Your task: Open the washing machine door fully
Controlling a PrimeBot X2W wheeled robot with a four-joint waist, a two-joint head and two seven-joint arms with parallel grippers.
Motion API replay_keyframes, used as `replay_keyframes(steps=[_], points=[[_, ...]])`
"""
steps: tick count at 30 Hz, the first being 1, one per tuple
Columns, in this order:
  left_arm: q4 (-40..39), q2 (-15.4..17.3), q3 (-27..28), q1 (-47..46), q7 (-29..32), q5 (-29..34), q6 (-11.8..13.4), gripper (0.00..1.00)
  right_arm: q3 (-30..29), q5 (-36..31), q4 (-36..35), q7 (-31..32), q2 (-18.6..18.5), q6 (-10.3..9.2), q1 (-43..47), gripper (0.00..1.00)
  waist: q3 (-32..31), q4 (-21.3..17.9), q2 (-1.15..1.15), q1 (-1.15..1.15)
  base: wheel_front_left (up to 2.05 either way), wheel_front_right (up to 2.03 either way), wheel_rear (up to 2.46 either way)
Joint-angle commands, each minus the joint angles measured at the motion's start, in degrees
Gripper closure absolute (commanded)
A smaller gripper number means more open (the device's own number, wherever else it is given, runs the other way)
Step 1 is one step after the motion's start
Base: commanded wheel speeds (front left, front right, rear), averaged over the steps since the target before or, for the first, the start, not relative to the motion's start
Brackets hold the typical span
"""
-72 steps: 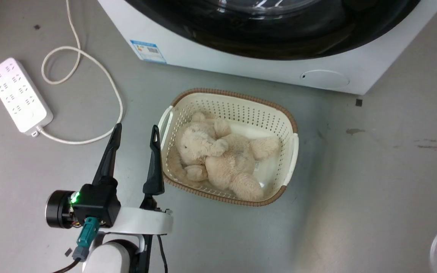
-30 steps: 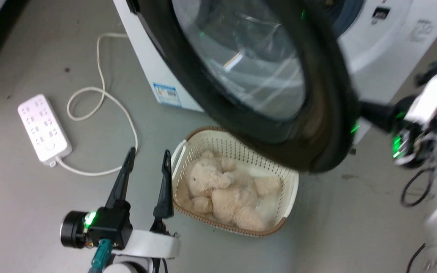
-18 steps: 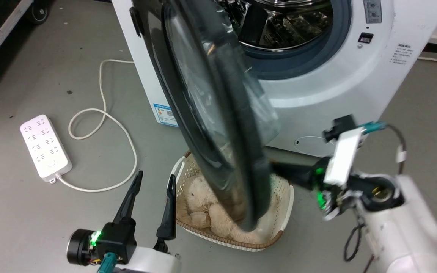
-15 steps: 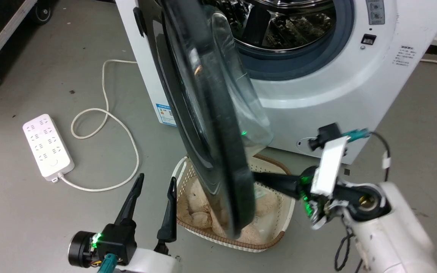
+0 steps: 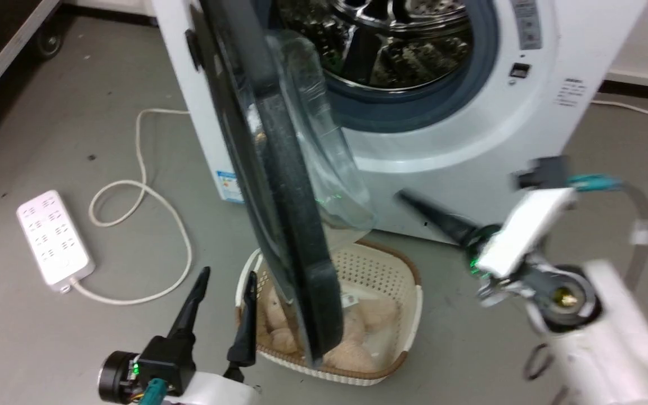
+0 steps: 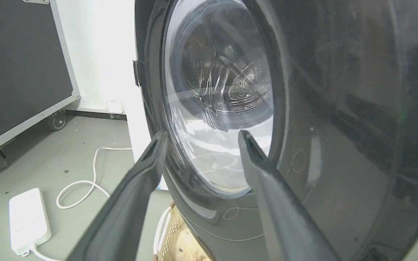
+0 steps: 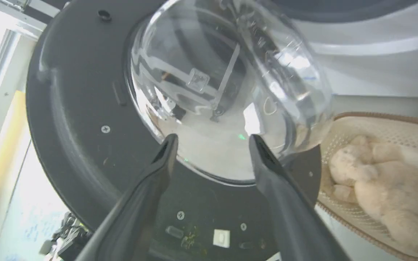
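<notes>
Grey, scuffed concrete floor (image 5: pixel 76 349) runs under everything, with a white power strip (image 5: pixel 54 244) and its looped cable (image 5: pixel 149 197) at the left of the head view. At the top of that view stands the white washing machine (image 5: pixel 459 135), its ribbed steel drum (image 5: pixel 391 45) exposed inside a blue-grey gasket.

The washing machine door (image 5: pixel 287 185) hangs from the machine's left side and crosses the middle of the frame edge-on, its lower rim over the perforated cream basket (image 5: pixel 411 281) that holds a fuzzy beige plush toy (image 5: pixel 369 315). It stands roughly square to the machine's front, so I judge the job well along but unfinished. The remaining swing is toward the left of the frame, and the inner face is there to push on.

The door is a broad glossy black disc, smooth outside and matte with small screws inside. Its clear glass bowl (image 7: pixel 223 72) bulges toward the drum.

The left gripper (image 5: pixel 228 274), at the lower left, has its fingers spread and holds nothing, facing the door's outer face. The right gripper (image 7: pixel 213 136), at the right of the head view, is likewise released, aimed at the bowl's underside but apart from the door.
</notes>
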Motion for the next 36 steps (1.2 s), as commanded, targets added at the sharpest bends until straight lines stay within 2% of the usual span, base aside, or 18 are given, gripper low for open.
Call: replay_keyframes(steps=[1, 5, 8, 11, 14, 17, 22, 25, 29, 36], points=[[0.22, 0.05, 0.63, 0.77, -0.32, -0.30, -0.24, 0.00, -1.00, -2.06, -1.55, -2.66, -1.47, 0.05, 1.78, 0.00, -0.97, -1.27, 0.00, 0.00, 0.00, 0.00, 0.00], [0.69, 0.05, 2.41, 0.93, -0.32, -0.62, -1.09, 0.00, -3.30, -12.62, -9.43, -16.21, -6.17, 0.05, 4.34, 0.00, -2.24, -3.14, 0.00, 0.00, 0.00, 0.00, 0.00], [0.70, 0.05, 3.96, 1.14, -0.32, -0.72, -1.33, 0.00, -5.40, -20.69, -11.99, -26.60, -8.87, 0.05, 7.88, 0.00, -3.31, -4.50, 0.00, 0.00, 0.00, 0.00, 0.00], [0.84, 0.05, 4.79, 1.44, -0.32, -0.54, -1.87, 0.00, -5.75, -32.71, -13.43, -35.17, -12.67, 0.05, 12.15, 0.00, -3.97, -5.40, 0.00, 0.00, 0.00, 0.00, 0.00], [0.61, 0.05, 5.02, 1.91, -0.32, -0.30, -1.92, 0.00, -7.90, -43.84, -14.14, -41.13, -13.15, 0.05, 16.76, 0.00, -4.42, -6.29, 0.00, 0.00, 0.00, 0.00, 0.00], [0.42, 0.05, 5.06, 2.47, -0.32, -0.20, -2.03, 0.00, -11.23, -53.40, -15.44, -43.48, -10.41, 0.05, 21.37, 0.00, -4.48, -7.06, 0.00, 0.00, 0.00, 0.00, 0.00], [1.02, 0.05, 4.99, 3.33, -0.32, -0.25, -2.35, 0.00, -17.66, -63.96, -17.81, -45.45, -0.34, 0.05, 30.15, 0.00, -4.67, -7.67, 0.00, 0.00, 0.00, 0.00, 0.00], [1.52, 0.05, 4.78, 3.62, -0.32, -0.62, -2.12, 0.00, -19.32, -69.30, -19.11, -46.22, 2.78, 0.05, 33.85, 0.00, -4.62, -8.01, 0.00, 0.00, 0.00, 0.00, 0.00], [1.91, 0.05, 4.55, 3.84, -0.32, -0.98, -1.76, 0.00, -20.74, -71.05, -21.38, -46.50, 4.15, 0.05, 35.42, 0.00, -4.57, -8.50, 0.00, 0.00, 0.00, 0.00, 0.00], [2.18, 0.05, 4.98, 3.92, -0.32, -0.95, -1.64, 0.00, -20.54, -69.66, -22.99, -46.53, 4.26, 0.05, 36.17, 0.00, -4.78, -8.83, 0.00, 0.00, 0.00, 0.00, 0.00]])
